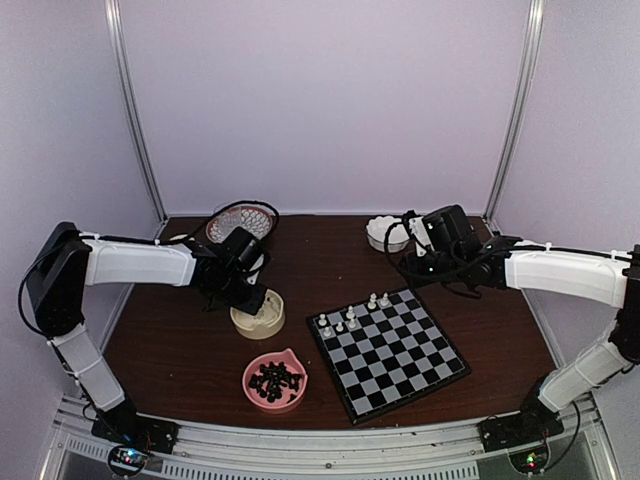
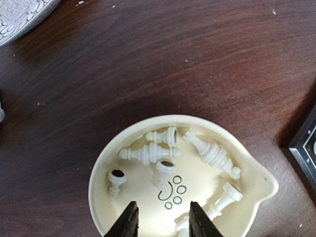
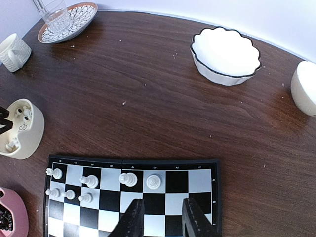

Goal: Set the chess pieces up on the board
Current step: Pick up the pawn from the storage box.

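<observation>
The board (image 1: 388,352) lies on the dark wooden worktop (image 1: 180,350), turned at an angle on the right arm's side. Seven white chess pieces (image 3: 128,178) stand upright on it, all in the two rows at its far edge. Four stand along the edge row, and three smaller ones stand in the row behind, toward the corner nearest the cream bowl (image 2: 101,165). More white pieces (image 2: 150,154) lie tipped over on the floor of that bowl, which sits near the board's left corner but apart from it. The left hand (image 2: 163,210) hangs over the near part of the bowl with its two fingers spread. Bare bowl floor shows between them and nothing is pinched. One fallen piece lies right beside the finger on the right of that view, though I cannot tell whether they touch. The right hand (image 3: 162,205) hovers above the board with its fingers parted and empty, and the black and pale checks show in the gap. A pink bowl (image 1: 248,380) holding the black pieces (image 1: 275,382) sits near the front of the worktop, just beside the board's left edge. Farther back are a patterned plate (image 3: 81,17) with a clear glass (image 3: 54,12) on it, a white scalloped bowl (image 3: 224,49) and a small white cup (image 3: 15,49).
</observation>
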{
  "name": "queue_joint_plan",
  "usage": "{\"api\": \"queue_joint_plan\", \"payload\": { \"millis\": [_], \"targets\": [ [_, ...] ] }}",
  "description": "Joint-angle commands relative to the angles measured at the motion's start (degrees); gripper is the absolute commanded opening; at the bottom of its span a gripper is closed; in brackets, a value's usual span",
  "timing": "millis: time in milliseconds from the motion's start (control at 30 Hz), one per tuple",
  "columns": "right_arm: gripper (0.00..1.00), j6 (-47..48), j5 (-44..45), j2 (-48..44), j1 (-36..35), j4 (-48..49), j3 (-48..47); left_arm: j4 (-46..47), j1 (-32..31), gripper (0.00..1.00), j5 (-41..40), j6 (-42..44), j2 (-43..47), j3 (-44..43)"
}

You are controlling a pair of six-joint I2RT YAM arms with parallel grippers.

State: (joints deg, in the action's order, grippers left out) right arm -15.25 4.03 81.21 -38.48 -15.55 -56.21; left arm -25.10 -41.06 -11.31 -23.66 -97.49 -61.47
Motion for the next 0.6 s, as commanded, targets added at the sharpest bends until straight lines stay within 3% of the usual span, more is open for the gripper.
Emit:
{"api": "queue_joint_plan", "payload": {
  "millis": [0, 267, 433, 567],
  "targets": [
    [0.29, -0.40, -0.30, -0.58, 0.25, 1.28, 0.66, 2.57, 0.98, 0.37, -2.48, -1.41, -2.24, -1.90],
    [0.29, -0.40, -0.52, 0.69, 0.25, 1.40, 0.22, 3.03, 1.42, 0.35, -2.92, -1.63, -2.37, -1.06],
    [0.29, -0.42, -0.69, 0.57, 0.25, 1.40, 0.22, 2.34, 2.38, 0.25, -2.91, -1.45, -3.49, -1.32],
    [0.29, -0.36, -0.56, 0.40, 0.25, 1.44, 0.33, 0.85, 2.39, 0.24, -4.82, -0.61, -4.68, -2.33]
  ]
}}
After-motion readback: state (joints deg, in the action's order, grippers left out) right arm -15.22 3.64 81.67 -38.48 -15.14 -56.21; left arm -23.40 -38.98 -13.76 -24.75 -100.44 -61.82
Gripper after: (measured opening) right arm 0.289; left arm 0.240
